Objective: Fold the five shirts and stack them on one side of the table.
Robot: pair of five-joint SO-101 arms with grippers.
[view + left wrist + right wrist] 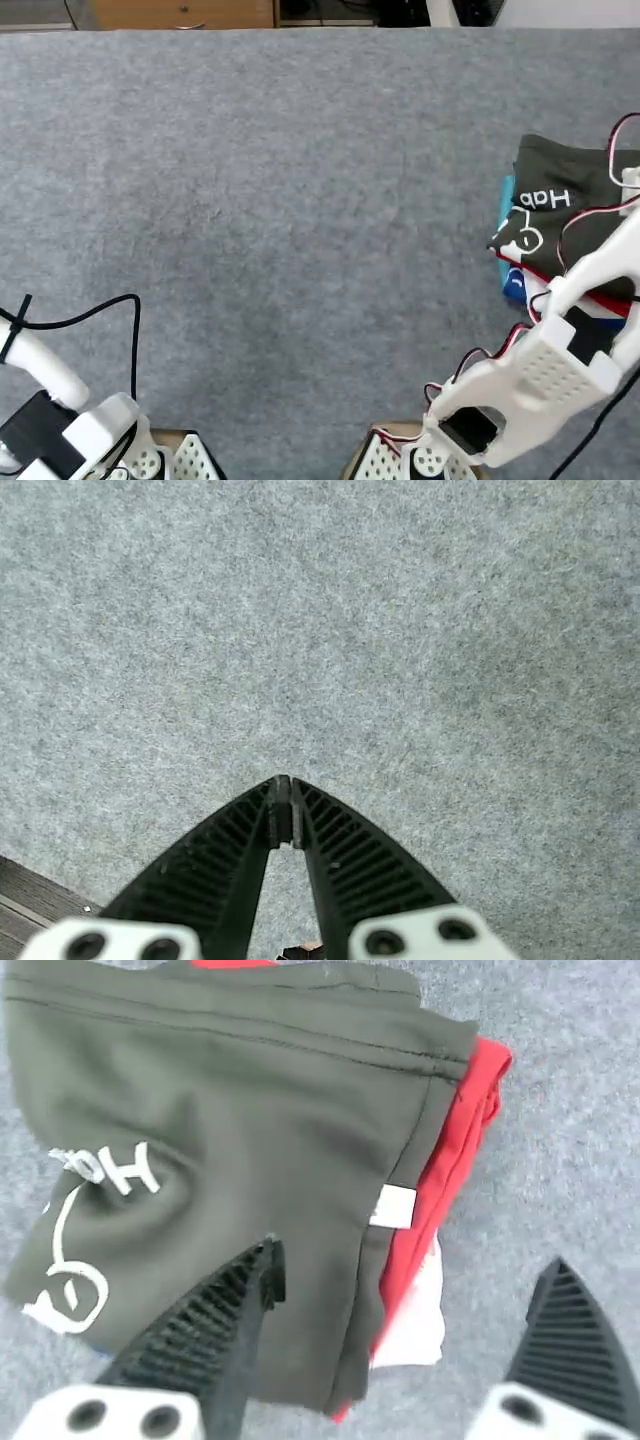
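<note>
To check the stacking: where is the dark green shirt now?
The dark green shirt lies at the right edge of the high view, on top of a red shirt, below the open right hand.

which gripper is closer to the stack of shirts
Right. The right gripper is open just above the stack of shirts; the left gripper is shut over the grey table, well away from it.
</note>
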